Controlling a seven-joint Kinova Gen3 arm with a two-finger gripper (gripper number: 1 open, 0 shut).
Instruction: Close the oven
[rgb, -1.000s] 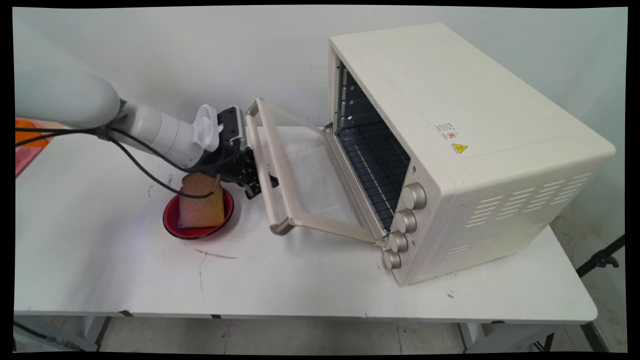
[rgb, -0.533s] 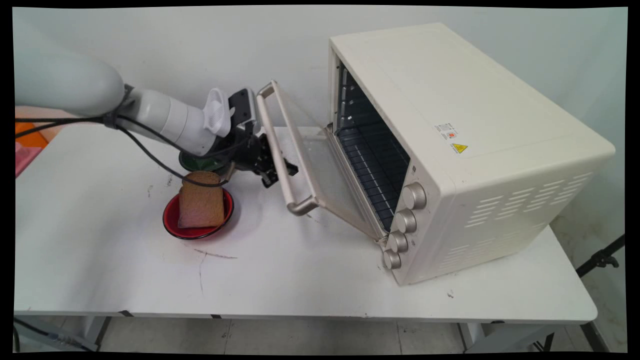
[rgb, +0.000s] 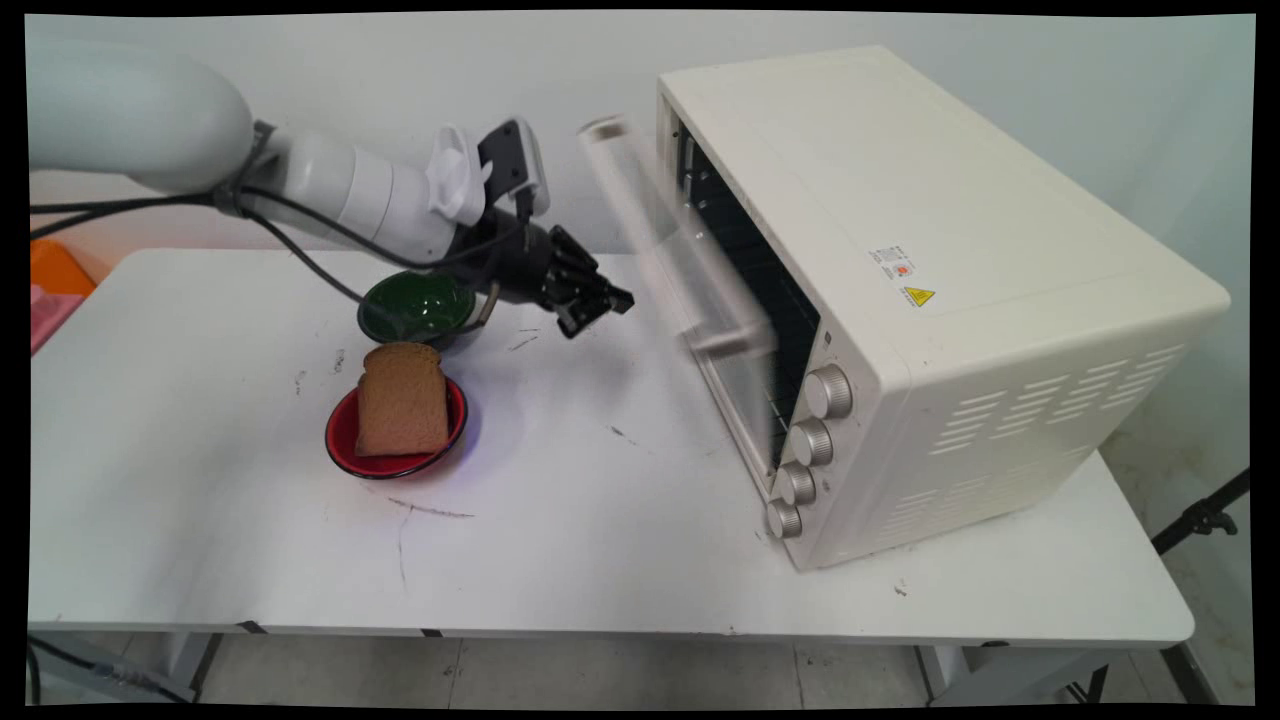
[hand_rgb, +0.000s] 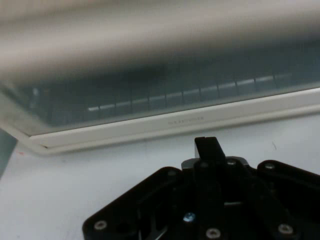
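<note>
Tabletop: white and scuffed. It carries the oven on its right half and two bowls left of centre.

Oven: a cream toaster oven set at an angle, with its front turned left toward the arm. Four knobs run down the near end of that front.

Oven door: hinged along its bottom edge and standing close to upright. It is not flush against the front, as its top edge leans out to the left. The bar handle along that top edge is the part farthest from the oven body. In the hand view the glass pane and its cream frame fill the upper half, with bare tabletop below.

Hand: raised above the tabletop and pointing right toward the door, with a clear gap between them and no contact. The door is the thing nearest its tips. In the hand view the fingers are pressed together into a single black tip, and nothing is held between them.

Green bowl: on the tabletop just left of the hand, partly under the wrist and a hanging cable.

Red bowl: just on the near side of the green bowl, close to it.

Bread slice: brown, propped upright in the red bowl, well apart from the hand.
</note>
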